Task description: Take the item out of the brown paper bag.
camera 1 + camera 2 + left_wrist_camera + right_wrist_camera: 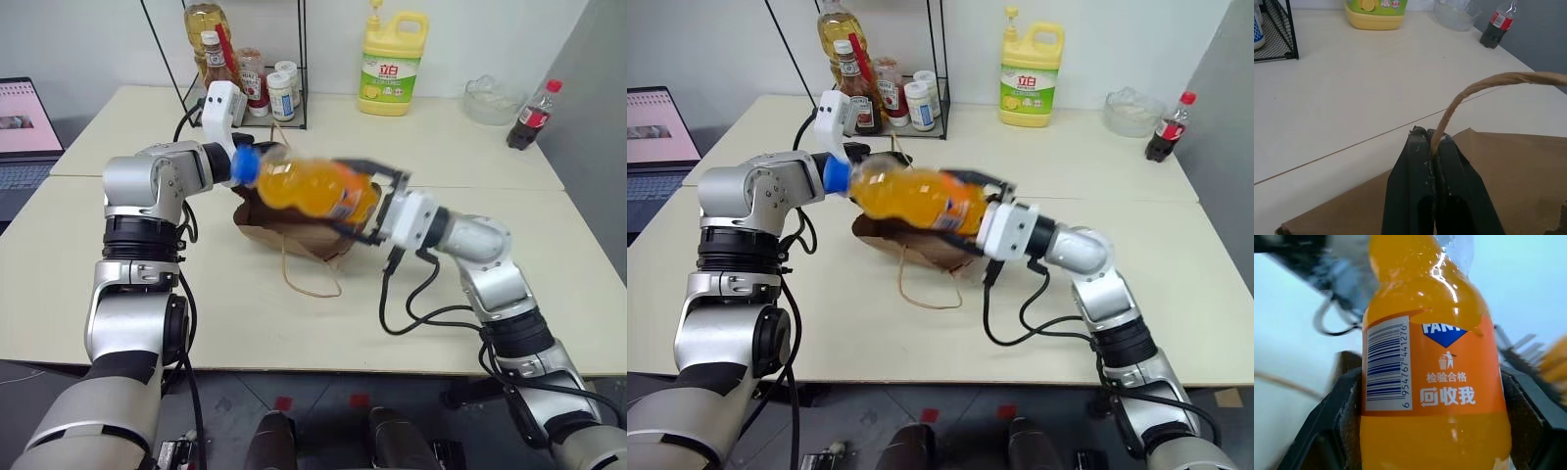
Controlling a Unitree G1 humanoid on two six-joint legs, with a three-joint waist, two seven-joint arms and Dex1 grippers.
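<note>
Orange bottle (312, 188) held above the brown paper bag (294, 233), gripped in the right claw (377, 208).

The left claw (1431, 147), pressed together on one cord handle (1484, 88), appears to steady the bag on the tabletop (549, 255) while the right claw clamps the bottle's label. Count: one orange bottle, one bag, two claws.

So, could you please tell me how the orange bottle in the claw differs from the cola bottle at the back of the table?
The orange bottle is lifted off the table, lying nearly level above the brown paper bag, clamped in the right claw; the cola bottle stands upright on the table, untouched. The orange bottle has a blue cap and orange liquid; the cola bottle has a red cap and dark liquid. Both are plastic drink bottles.
</note>
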